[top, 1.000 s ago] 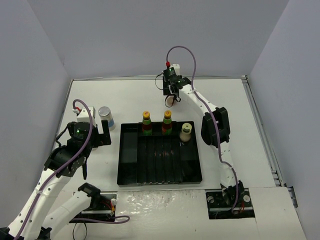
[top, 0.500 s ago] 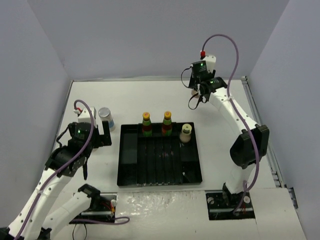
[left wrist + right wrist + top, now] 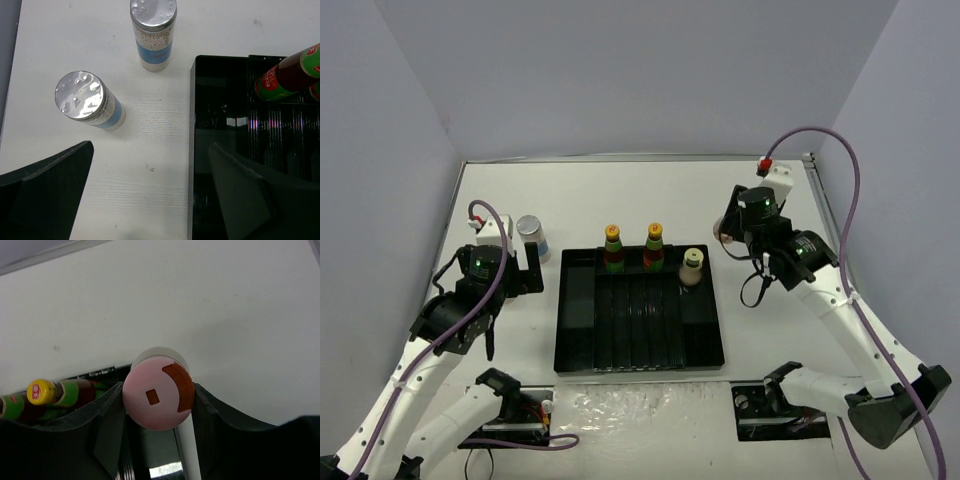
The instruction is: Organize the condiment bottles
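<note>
R gripper (image 3: pixel 728 230) is pinched on the pink-capped bottle (image 3: pixel 157 396). On the R wrist cam I see a finger (image 3: pixel 107 412) pressed against each side of it just under the cap, w/ the cap facing the lens. On the top cam that bottle sits off the far R corner of the black tray (image 3: pixel 575 310), over the white table (image 3: pixel 620 190). It's near the yellow-green-capped bottle (image 3: pixel 691 265) but not touching it. Its base is lifted off the table

L gripper (image 3: pixel 150 150) is spread wide w/ nothing btw the fingers, only bare table under the gap. It hangs just beside the tray's L edge. Two silver-lidded, blue-labelled shakers stand on the table ahead of it, outside the tray. The near shaker (image 3: pixel 90 100) is just beyond the L finger and the far shaker (image 3: pixel 152 30) is further out; the two are apart. On the top cam I can pick out only one of them

Inside the tray, the L green-necked bottle (image 3: pixel 613 247) and the R green-necked bottle (image 3: pixel 654 245) stand upright side by side at the far edge of the slotted middle section, both w/ orange-yellow caps. The yellow-green-capped bottle stands upright at the far end of the R compartment. The wide L compartment shows me only its glossy black floor
</note>
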Controlling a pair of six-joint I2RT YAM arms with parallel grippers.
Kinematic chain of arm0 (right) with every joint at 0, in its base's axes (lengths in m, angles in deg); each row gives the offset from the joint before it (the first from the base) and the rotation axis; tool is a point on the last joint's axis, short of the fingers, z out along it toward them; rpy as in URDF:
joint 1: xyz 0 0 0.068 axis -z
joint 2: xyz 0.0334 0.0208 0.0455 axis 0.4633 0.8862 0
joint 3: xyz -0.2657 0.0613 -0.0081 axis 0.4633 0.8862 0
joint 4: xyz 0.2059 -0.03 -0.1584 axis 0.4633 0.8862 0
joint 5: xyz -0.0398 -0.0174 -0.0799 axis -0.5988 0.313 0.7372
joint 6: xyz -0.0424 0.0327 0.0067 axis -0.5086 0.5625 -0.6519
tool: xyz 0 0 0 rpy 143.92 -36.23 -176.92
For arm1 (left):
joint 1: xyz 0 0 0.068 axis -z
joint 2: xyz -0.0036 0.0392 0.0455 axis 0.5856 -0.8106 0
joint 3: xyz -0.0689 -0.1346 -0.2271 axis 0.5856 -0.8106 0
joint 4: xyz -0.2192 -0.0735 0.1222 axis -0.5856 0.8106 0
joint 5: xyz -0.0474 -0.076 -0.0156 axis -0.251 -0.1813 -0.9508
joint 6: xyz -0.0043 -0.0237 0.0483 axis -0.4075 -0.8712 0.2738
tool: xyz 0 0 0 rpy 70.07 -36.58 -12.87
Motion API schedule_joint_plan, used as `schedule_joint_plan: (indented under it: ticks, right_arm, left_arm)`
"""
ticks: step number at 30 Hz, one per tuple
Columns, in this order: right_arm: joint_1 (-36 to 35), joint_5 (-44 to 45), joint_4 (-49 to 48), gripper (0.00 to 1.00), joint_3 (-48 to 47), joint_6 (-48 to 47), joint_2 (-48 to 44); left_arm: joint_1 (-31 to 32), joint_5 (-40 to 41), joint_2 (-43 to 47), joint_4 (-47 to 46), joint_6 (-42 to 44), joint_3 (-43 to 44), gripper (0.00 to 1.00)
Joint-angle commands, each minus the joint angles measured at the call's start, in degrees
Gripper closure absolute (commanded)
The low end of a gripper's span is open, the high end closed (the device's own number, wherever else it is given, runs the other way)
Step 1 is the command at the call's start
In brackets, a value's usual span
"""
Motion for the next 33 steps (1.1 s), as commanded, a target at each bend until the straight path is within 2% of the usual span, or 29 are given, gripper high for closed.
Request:
schedule_joint_plan:
  ticks: [1,6,11,25,33]
  right_arm:
    - [-5.3,1.9,1.4,1.00,7.7,6.6,-3.9]
    - [-6.8,0.5,3.1,1.00,13.0,10.8,-9.7]
    - [-9.1,-0.4,4.3,1.00,15.8,12.5,-10.5]
    - [-22.7,7.9,3.1,1.00,19.4,20.3,-3.8]
    - [-24.0,10.1,2.9,1.00,22.7,23.3,-3.2]
  left_arm:
    - [-0.4,0.6,-0.2,-1.0,0.0,3.8,0.03]
    - [-0.4,1.4,0.4,0.7,-0.3,4.6,0.03]
    - [-0.4,1.8,0.2,1.8,-1.2,5.1,0.03]
    - [-0.5,2.8,-0.1,2.4,-2.7,6.4,0.03]
    - [-0.4,3.2,0.4,4.1,-2.7,8.7,0.03]
